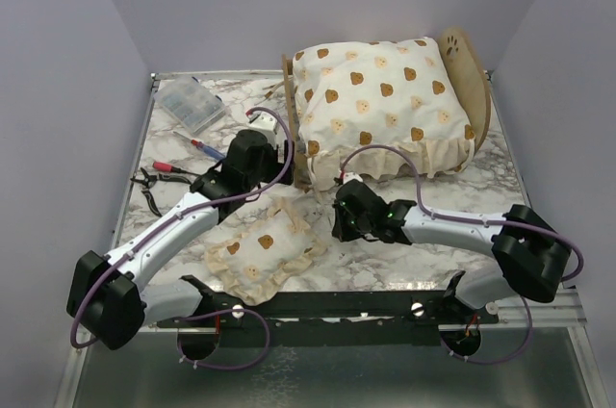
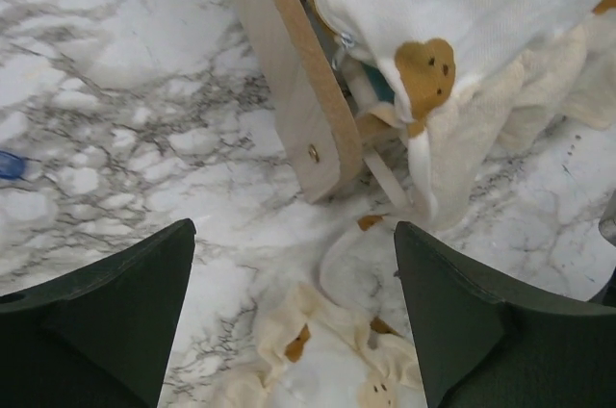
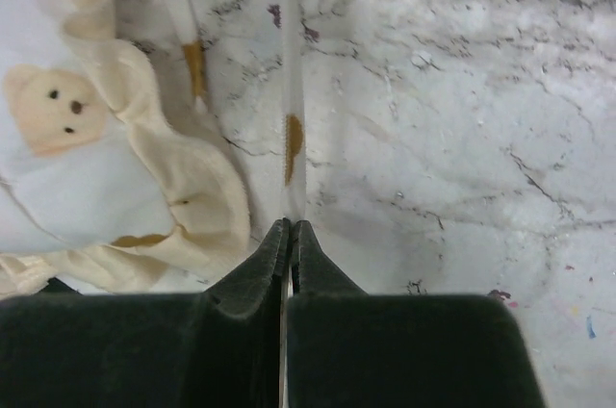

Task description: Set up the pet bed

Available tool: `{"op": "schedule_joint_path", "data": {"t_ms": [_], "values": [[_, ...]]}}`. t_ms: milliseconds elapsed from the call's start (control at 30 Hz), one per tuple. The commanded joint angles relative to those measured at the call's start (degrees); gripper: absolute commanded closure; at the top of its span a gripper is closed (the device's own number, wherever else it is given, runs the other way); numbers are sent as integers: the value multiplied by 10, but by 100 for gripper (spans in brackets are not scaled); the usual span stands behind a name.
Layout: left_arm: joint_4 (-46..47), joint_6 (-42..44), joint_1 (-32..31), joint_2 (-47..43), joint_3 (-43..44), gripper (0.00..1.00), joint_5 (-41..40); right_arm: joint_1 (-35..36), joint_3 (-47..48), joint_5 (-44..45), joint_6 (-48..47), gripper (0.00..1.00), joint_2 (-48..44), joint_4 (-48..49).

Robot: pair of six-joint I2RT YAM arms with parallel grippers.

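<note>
r gripper point(image 3: 290, 227) pinches thin flat fabric tie point(image 3: 293, 62) over veined marble tabletop point(image 3: 462, 139).

Fingers point(image 3: 252, 278) pinching white tie strip point(image 3: 293, 90), bear-print pillow point(image 3: 87, 167) left, marble table point(image 3: 452, 119)

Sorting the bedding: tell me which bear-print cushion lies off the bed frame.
The small ruffled pillow, flat on the marble table; the large cushion sits on the bed frame.

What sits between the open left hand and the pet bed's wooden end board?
In the left wrist view, between the left hand and the pet bed lies marble table, crossed by a loop of cream cloth tie.
</note>
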Motion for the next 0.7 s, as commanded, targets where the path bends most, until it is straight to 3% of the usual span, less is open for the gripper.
{"op": "schedule_joint_path", "data": {"t_ms": [0, 233, 667], "values": [[-16, -80, -11, 21, -31, 15, 87, -9, -23, -36, 22, 99, -24, -21], [19, -144, -31, 51, -50, 17, 99, -11, -21, -97, 1, 99, -37, 9], [101, -286, -59, 57, -115, 24, 112, -11, -10, -197, -5, 99, -31, 185]]}}
